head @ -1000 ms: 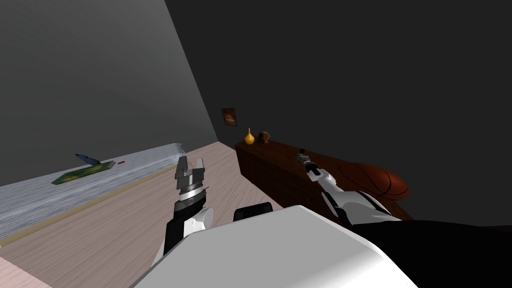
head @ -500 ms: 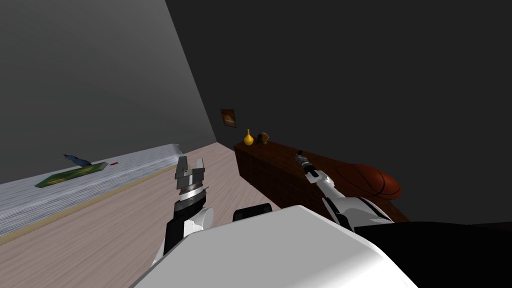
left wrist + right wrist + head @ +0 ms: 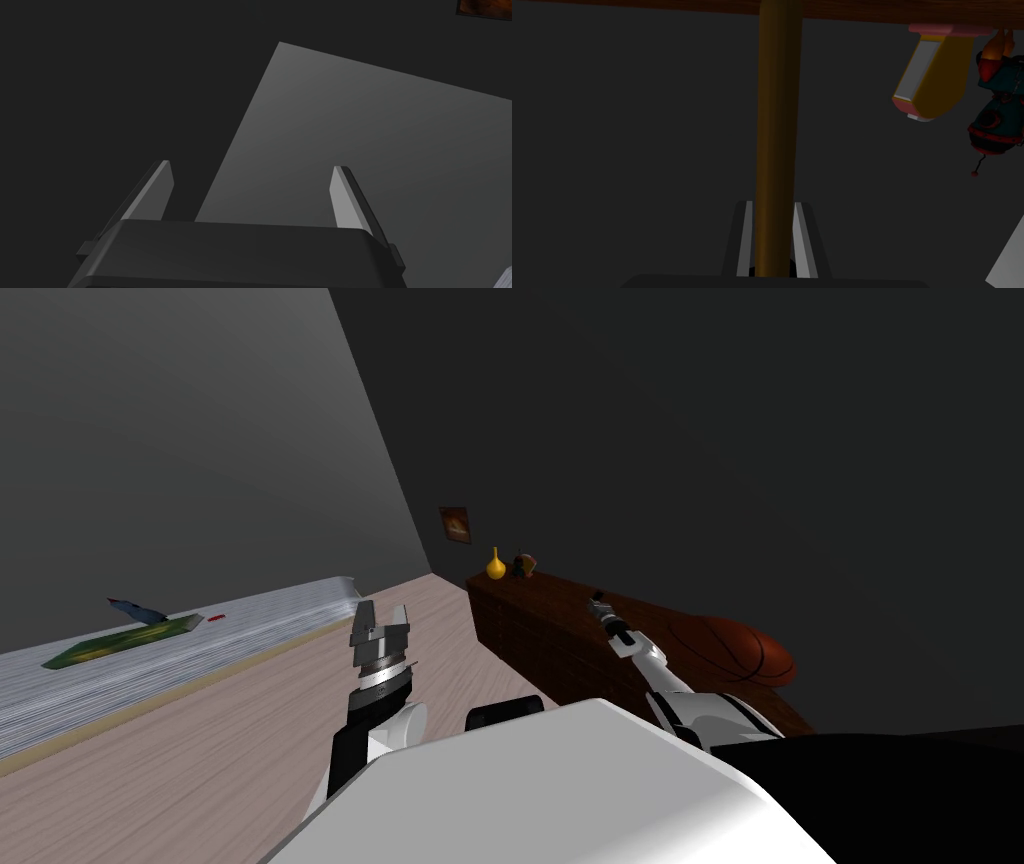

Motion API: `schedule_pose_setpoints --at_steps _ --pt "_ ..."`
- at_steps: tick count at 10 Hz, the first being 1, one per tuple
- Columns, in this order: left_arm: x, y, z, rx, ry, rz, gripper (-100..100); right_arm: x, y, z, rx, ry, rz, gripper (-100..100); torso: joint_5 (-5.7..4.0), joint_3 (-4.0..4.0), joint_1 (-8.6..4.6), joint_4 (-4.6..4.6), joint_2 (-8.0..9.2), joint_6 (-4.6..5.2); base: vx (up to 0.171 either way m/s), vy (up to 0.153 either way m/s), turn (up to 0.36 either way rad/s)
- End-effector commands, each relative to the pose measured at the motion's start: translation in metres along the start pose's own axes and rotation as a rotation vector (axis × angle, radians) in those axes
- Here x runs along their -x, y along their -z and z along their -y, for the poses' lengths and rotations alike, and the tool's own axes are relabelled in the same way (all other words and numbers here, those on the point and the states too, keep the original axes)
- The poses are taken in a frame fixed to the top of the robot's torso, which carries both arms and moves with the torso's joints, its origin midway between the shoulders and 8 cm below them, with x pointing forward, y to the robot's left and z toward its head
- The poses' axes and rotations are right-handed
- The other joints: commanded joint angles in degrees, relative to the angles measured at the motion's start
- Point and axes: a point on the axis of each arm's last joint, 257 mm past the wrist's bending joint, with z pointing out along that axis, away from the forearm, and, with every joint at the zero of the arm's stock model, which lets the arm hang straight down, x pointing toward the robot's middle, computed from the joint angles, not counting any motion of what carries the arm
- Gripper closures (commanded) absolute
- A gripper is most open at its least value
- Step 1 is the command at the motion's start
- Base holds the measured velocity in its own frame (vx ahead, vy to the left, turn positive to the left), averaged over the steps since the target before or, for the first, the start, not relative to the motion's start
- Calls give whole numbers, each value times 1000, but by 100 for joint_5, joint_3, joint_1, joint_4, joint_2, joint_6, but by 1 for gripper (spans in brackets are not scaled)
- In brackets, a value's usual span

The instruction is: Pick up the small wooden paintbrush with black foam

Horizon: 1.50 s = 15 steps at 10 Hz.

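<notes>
Right tool [image 3: 773, 206]: clenched on the paintbrush [image 3: 777, 100], with both fingers pressing the sides of its brown wooden handle. The handle runs straight out from the tool toward the top of the dark brown bench [image 3: 528, 628]. Whether its far end touches the bench cannot be told. The right arm reaches over the bench, between a yellow vase [image 3: 496, 565] and a basketball [image 3: 740, 650]. Left tool [image 3: 380, 620]: released, fingers apart, raised above the floor [image 3: 200, 758].
</notes>
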Motion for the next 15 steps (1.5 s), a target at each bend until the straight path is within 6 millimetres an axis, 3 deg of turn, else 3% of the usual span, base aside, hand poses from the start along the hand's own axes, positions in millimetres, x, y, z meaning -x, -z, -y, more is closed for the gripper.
schedule_pose_setpoints --at_steps 1,2,4,5,8,9,11,12,14,15 --pt "0 0 0 0 0 0 0 16 -4 -9 20 4 31 100 0 0 0 0 0 0 3 -6 3" --pt "0 0 0 0 0 0 0 -8 10 -12 7 -2 -14 100 4 3 6 3 3 -2 28 -31 -78" --pt "0 0 0 0 0 0 0 15 3 -25 37 4 34 100 0 -3 -6 -1 -6 -2 27 -29 -21" --pt "0 0 0 0 0 0 0 -8 18 -25 17 -3 -12 100 3 -4 1 0 -7 -7 40 -42 -52" --pt "0 0 0 0 0 0 0 15 13 -38 45 4 35 100 5 -5 1 -3 -6 -5 16 -16 -18" --pt "0 0 0 0 0 0 0 -10 28 -34 16 -3 -15 100 9 -2 10 -1 -3 -8 36 -30 -40" --pt "0 0 0 0 0 0 0 17 24 -49 48 5 39 100 5 -7 -2 -6 -9 -1 25 -25 -39" --pt "0 0 0 0 0 0 0 -6 40 -43 16 1 -8 100 8 -4 7 -2 -6 -6 41 -32 -50" --pt "0 0 0 0 0 0 0 21 35 -57 45 8 46 100 8 -8 -1 -6 -10 0 23 -28 -28" --pt "0 0 0 0 0 0 0 21 35 -58 45 8 47 100 13 -6 8 -3 -8 -5 5 -7 16"
